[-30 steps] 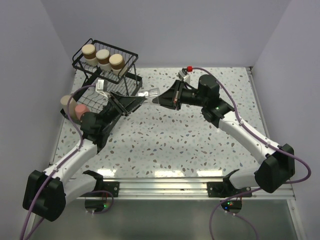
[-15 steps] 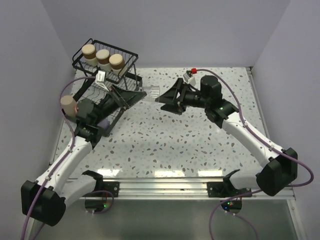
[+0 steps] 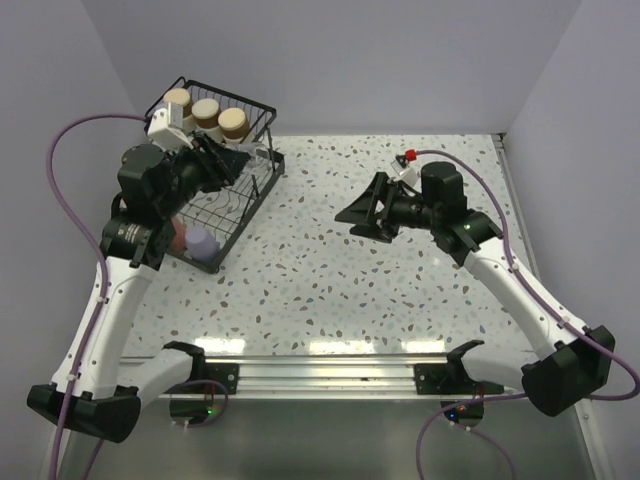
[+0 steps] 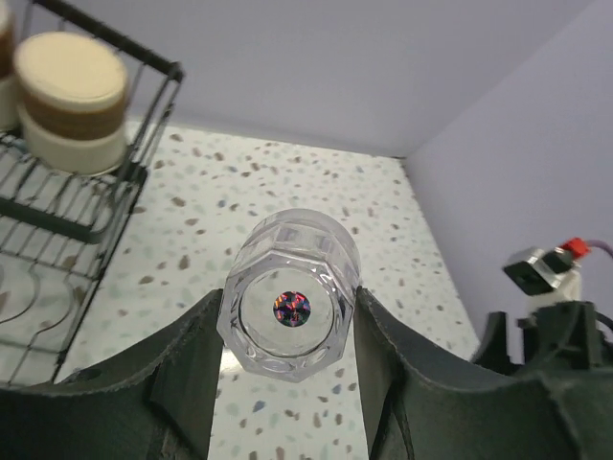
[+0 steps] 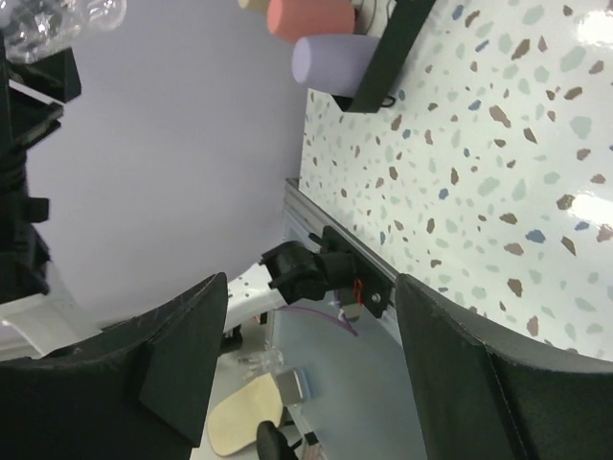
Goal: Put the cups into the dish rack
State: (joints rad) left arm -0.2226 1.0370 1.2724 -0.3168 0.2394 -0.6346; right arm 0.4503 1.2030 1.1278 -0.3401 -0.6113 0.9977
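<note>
- The glass cup [image 4: 290, 297] has been handed over; a second ago it was gripped from both sides above the middle of the worktop [image 3: 330, 280]; now it is held by the left jaws alone, closed tight on its sides.
- It has been carried up and back to just beside the top basket of the rack [image 3: 262, 112], where three cups [image 3: 206, 110] are stood; a pink cup [image 3: 178, 238] and a lavender cup [image 3: 203, 243] are seen in the lower tray.
- The right jaws have been opened wide, are left empty, and have been drawn back, well apart from the rack.
- The handover is judged complete; the glass is yet to be set in.
</note>
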